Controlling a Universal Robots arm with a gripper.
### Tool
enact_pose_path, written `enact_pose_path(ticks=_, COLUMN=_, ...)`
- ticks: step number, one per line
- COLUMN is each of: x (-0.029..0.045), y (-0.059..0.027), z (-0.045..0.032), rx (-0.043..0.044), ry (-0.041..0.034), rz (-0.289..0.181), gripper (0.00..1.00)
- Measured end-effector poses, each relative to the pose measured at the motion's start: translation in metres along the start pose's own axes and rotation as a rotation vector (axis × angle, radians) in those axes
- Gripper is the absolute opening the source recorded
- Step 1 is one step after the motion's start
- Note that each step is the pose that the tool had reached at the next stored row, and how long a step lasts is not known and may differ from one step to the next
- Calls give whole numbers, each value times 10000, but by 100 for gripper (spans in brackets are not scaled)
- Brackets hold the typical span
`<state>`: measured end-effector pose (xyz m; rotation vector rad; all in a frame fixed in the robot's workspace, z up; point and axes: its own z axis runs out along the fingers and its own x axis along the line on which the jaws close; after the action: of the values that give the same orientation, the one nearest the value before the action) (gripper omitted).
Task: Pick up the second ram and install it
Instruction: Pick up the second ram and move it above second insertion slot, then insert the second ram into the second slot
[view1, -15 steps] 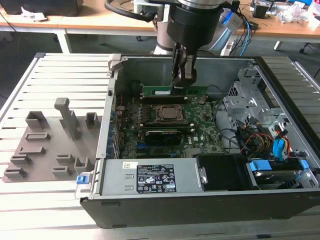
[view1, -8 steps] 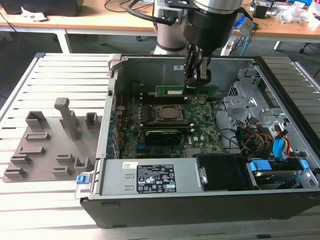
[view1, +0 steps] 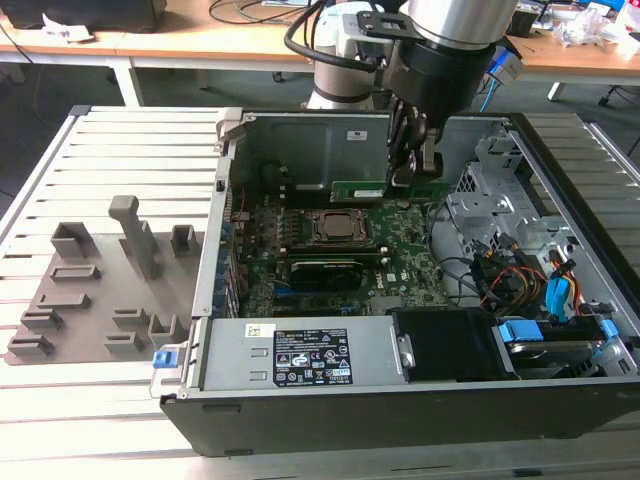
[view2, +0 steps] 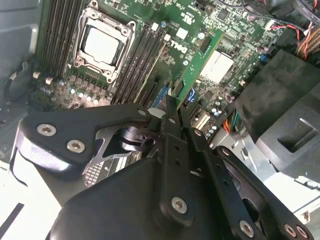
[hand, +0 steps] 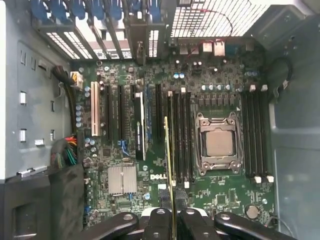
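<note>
Inside the open computer case (view1: 300, 150), we find the gripper (view1: 410, 178) clamped on the second ram (view1: 360, 189), its black fingers (view2: 174, 122) pressed against the two flat faces of the stick. We see the ram as a long, narrow, thin green board. In the exterior view it lies level, its length running across the case. In the second wrist view the stick (view2: 202, 57) shows one green face with a dark chip on it and a pale yellowish rim. In the first wrist view we meet the stick (hand: 167, 150) edge-on, a thin yellow-green line reaching out from between the fingers.

It hangs over the large green motherboard (hand: 225, 200), lined up with the bank of dark memory slots (hand: 181, 135) just beside the CPU socket (hand: 218, 142). The black card (view1: 325, 272) sits close on that same side and is the nearest thing crowding the stick. The ram's lower edge does not touch a slot yet; it hangs well above.

Around it we note a second bank of slots (hand: 255, 135) on the socket's other side, a small silver heatsink (hand: 122, 180), and coloured cables (view1: 505, 280) near the drive bays. Nearest the exterior camera lies the grey power supply (view1: 300, 350). Outside the case, on the slatted table (view1: 120, 150), stands a grey moulded holder (view1: 100, 290), well apart from the gripper
</note>
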<state>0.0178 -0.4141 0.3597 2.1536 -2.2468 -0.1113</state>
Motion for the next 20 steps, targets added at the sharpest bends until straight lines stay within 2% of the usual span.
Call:
enact_pose_path(ticks=12, x=0, y=-1, z=6, rx=-1, ry=0, rz=0, gripper=14)
enact_pose_path(ticks=16, x=-3, y=4, z=31, rx=0, ry=-1, rz=0, gripper=14)
enact_pose_path(ticks=20, x=-7, y=11, z=95, rx=0, ry=-1, rz=0, gripper=14)
